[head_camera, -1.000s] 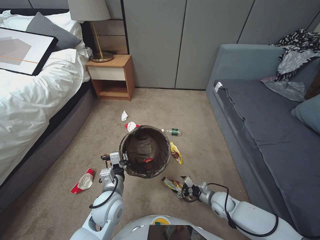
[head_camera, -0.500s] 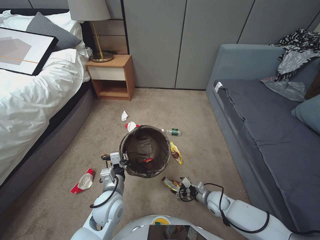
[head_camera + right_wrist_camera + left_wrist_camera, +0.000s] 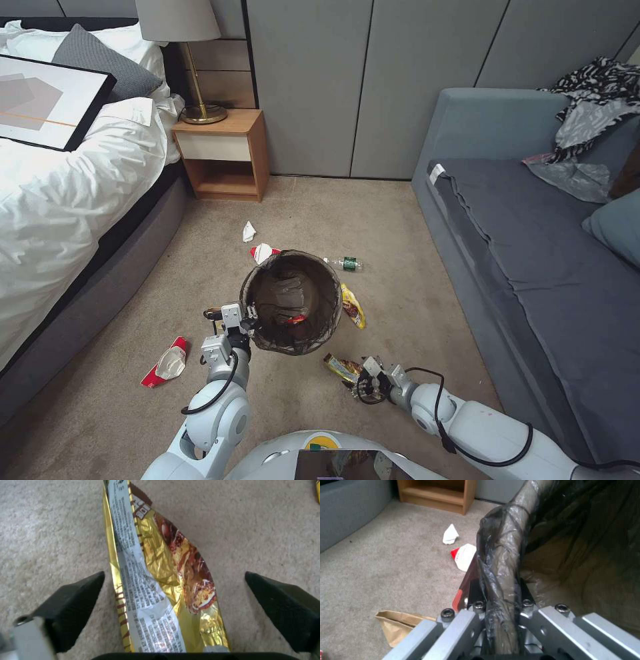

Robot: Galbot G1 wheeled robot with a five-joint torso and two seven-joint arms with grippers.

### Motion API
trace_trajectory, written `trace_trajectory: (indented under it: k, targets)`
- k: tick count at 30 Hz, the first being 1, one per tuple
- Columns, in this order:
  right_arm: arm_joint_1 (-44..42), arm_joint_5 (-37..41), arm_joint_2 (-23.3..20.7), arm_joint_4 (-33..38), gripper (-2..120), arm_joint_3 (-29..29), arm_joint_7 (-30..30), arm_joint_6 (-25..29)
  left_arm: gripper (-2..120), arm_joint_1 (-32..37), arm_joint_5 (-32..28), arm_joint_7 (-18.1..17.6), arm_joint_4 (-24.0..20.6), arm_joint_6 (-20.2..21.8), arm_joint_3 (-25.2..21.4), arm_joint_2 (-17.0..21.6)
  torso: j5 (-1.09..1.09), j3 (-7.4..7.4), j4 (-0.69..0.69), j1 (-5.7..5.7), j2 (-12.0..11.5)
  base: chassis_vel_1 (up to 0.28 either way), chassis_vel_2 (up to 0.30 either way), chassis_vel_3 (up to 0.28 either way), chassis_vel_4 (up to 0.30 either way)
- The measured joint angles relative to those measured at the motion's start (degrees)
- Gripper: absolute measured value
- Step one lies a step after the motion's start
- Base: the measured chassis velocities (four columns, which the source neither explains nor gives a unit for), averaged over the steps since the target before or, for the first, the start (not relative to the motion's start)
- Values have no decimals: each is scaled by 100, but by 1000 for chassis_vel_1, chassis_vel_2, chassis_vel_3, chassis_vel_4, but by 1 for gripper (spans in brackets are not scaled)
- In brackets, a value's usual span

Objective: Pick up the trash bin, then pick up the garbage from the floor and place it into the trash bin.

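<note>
The trash bin, white with a dark liner, hangs above the carpet; my left gripper is shut on its near-left rim, with the jaws clamping the liner. My right gripper is open, low over a yellow snack wrapper. That wrapper lies on the carpet between the two black fingers. More garbage lies around: a white scrap, a red-and-white packet, a small bottle, another yellow wrapper, a red packet and a brown paper bag.
A bed runs along the left, a grey sofa along the right, and a wooden nightstand with a lamp stands at the back wall. Open carpet lies between them.
My right gripper has moved a little lower, closer onto the yellow wrapper. The left arm and the bin have stayed put.
</note>
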Motion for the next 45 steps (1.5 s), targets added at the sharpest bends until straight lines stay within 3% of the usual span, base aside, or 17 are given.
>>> trace_trajectory:
  k: [19,24,27,39,45]
  targets:
    - [6,-26,91,-41,28,2,6,-56,2,-22,-32,-10,-1,0,-9,19,0,-1,0,0,1,0,0,0,0]
    - [-8,-26,80,-14,16,11,4,-65,2,-23,-35,-16,-2,-2,-9,17,0,-1,0,0,0,0,0,0,0]
    - [-13,-25,73,28,0,29,13,-79,2,-35,-37,-26,-5,-3,3,9,2,0,1,0,0,0,0,0,0]
    - [-33,-25,69,84,0,137,99,-69,2,-43,-41,-34,-6,-2,43,4,0,0,0,0,0,0,0,0,0]
    - [-272,-32,-201,644,0,813,515,-69,2,3,-52,-37,-51,9,76,50,-1,0,-1,0,0,0,0,0,0]
